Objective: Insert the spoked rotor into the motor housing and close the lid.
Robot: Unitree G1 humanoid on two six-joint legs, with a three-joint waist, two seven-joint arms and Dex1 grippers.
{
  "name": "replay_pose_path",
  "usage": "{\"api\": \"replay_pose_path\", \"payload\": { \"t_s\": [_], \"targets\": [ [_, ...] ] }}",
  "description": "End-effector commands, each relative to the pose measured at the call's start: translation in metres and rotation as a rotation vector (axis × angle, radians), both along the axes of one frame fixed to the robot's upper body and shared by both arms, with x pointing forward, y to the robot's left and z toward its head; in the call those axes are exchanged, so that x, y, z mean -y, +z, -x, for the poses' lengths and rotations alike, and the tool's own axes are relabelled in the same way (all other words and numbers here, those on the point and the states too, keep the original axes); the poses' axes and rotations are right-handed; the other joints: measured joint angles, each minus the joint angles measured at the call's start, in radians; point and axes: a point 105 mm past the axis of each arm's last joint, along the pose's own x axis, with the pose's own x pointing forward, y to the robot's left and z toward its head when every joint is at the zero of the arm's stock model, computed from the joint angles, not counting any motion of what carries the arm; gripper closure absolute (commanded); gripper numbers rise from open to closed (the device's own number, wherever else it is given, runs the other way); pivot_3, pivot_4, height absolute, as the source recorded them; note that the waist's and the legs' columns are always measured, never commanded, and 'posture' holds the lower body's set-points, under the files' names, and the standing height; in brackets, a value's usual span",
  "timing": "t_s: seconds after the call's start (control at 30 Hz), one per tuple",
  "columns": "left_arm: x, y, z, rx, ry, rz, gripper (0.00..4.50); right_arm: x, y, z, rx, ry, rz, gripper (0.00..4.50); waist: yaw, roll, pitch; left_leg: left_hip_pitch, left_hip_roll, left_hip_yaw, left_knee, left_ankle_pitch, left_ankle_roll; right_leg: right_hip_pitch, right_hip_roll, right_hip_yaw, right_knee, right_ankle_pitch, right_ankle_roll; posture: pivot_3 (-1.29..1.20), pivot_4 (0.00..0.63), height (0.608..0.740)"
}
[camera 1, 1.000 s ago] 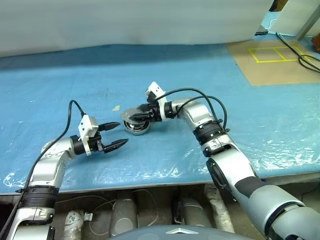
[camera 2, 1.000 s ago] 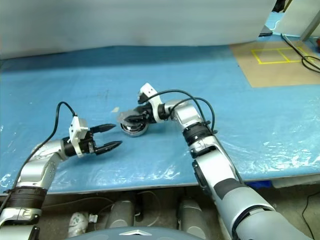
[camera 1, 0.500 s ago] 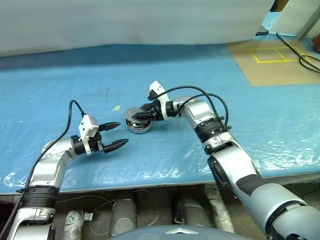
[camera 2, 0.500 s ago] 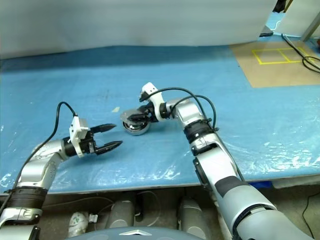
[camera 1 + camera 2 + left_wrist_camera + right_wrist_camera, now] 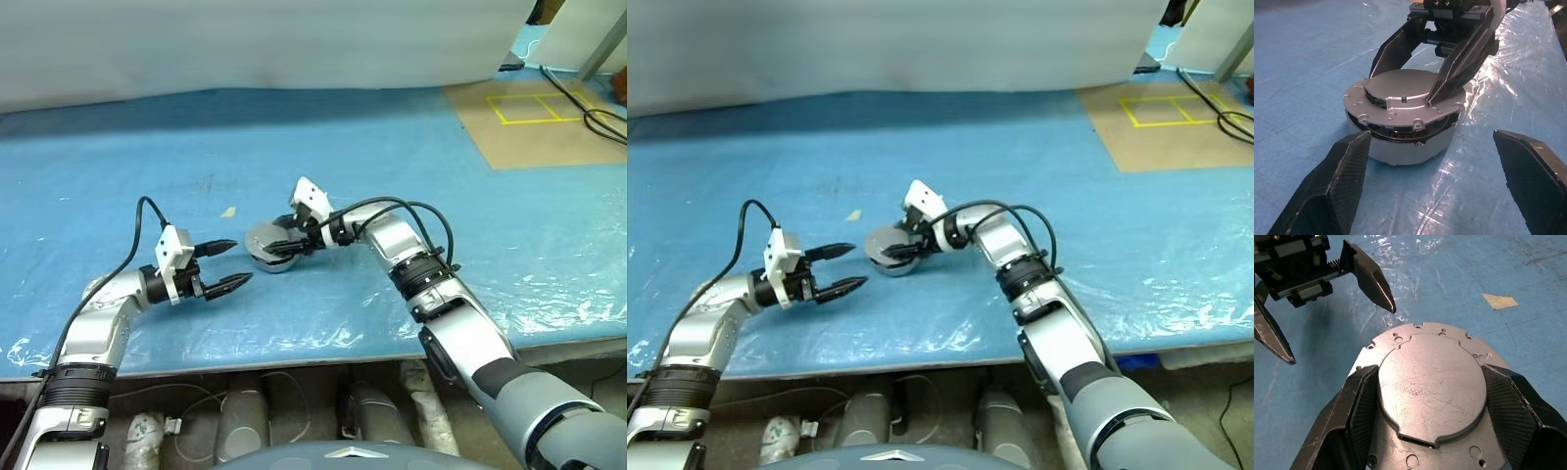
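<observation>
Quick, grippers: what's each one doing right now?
Left gripper: open, empty, beside the motor housing.
Right gripper: shut on the lid, which sits atop the housing.

Blue plastic-covered table (image 5: 470, 186), motor housing (image 5: 1410, 142) resting on it, tape scrap (image 5: 227, 211) nearby

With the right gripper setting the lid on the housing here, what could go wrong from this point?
1. The round grey metal lid, clamped at its raised centre by the right gripper, sits on the round silvery motor housing with a dark gap visible along the near edge; it may not be fully seated, and releasing now could leave it askew.
2. Nothing braces the housing: the open left gripper hovers apart from it, so pressing might slide it on the glossy blue plastic sheet.
</observation>
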Motion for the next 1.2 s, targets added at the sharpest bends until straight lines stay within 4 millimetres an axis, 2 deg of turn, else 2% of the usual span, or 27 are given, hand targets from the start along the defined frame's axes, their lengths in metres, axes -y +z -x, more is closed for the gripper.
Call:
{"api": "replay_pose_path", "payload": {
  "t_s": [0.03, 0.2, 0.37, 0.67, 0.8, 0.9, 0.93, 1.03, 1.2],
  "targets": [
    [0.0, 0.006, 0.0, 0.025, -0.008, 0.001, 0.26, 0.009, -0.018, -0.002, 0.058, -0.007, 0.074, 1.54, 0.0, 0.0, 0.0, 0.0, 0.0, 0.0, 0.0, 0.0, 0.0, 0.0, 0.0, 0.0, 0.0, 0.0, 0.0, 0.0, 0.15, 0.74],
    [0.0, 0.006, -0.001, 0.026, -0.007, 0.003, 0.26, 0.012, -0.02, -0.008, 0.109, -0.044, 0.093, 1.54, 0.0, 0.0, 0.0, 0.003, 0.0, 0.0, 0.001, 0.0, 0.0, 0.003, 0.0, 0.0, 0.0, 0.0, 0.0, 0.0, 0.15, 0.74],
    [0.001, 0.006, -0.001, 0.027, -0.008, 0.003, 0.26, 0.01, -0.019, -0.006, 0.057, -0.051, 0.068, 1.54, 0.0, 0.0, 0.0, 0.005, 0.0, 0.0, 0.002, 0.0, 0.0, 0.005, 0.0, 0.001, 0.0, 0.0, 0.0, 0.0, 0.15, 0.74],
    [0.002, 0.007, -0.002, 0.03, -0.011, 0.006, 0.26, 0.026, -0.049, -0.009, 0.002, -0.124, 0.214, 1.54, 0.0, 0.0, 0.0, 0.006, 0.0, 0.0, 0.002, 0.0, 0.0, 0.007, 0.0, 0.001, 0.0, 0.0, 0.0, 0.0, 0.15, 0.74],
    [0.002, 0.006, -0.002, 0.029, -0.011, 0.006, 0.26, 0.027, -0.06, -0.009, -0.005, -0.153, 0.267, 1.54, 0.001, 0.0, 0.0, 0.017, 0.0, 0.0, 0.0, -0.002, 0.003, 0.015, -0.001, 0.002, -0.001, -0.001, 0.0, 0.0, 0.15, 0.74],
    [0.003, 0.007, -0.004, 0.036, -0.001, 0.016, 0.26, 0.033, -0.074, -0.012, -0.063, -0.251, 0.312, 1.54, 0.001, 0.001, 0.0, 0.028, -0.001, 0.001, -0.004, -0.003, 0.004, 0.021, -0.001, 0.005, -0.001, -0.002, 0.001, 0.0, 0.15, 0.74],
    [0.003, 0.007, -0.004, 0.038, 0.002, 0.018, 0.26, 0.034, -0.077, -0.013, -0.071, -0.269, 0.322, 1.54, 0.001, 0.001, 0.0, 0.033, -0.002, 0.001, -0.006, -0.003, 0.004, 0.024, -0.002, 0.005, -0.001, -0.005, 0.006, 0.0, 0.15, 0.74],
    [0.004, 0.008, -0.005, 0.039, 0.007, 0.022, 0.26, 0.037, -0.084, -0.009, -0.122, -0.304, 0.31, 1.54, 0.004, 0.0, 0.0, 0.045, -0.008, 0.001, -0.018, -0.003, 0.004, 0.026, -0.005, 0.009, -0.003, -0.006, 0.008, 0.0, 0.15, 0.74],
    [0.004, 0.006, -0.003, 0.038, 0.005, 0.017, 0.26, 0.048, -0.088, -0.012, -0.139, -0.362, 0.314, 1.54, 0.013, 0.001, -0.003, 0.05, -0.01, 0.001, -0.022, -0.003, 0.004, 0.029, -0.005, 0.01, -0.004, -0.006, 0.008, 0.0, 0.15, 0.74]
  ]
}}
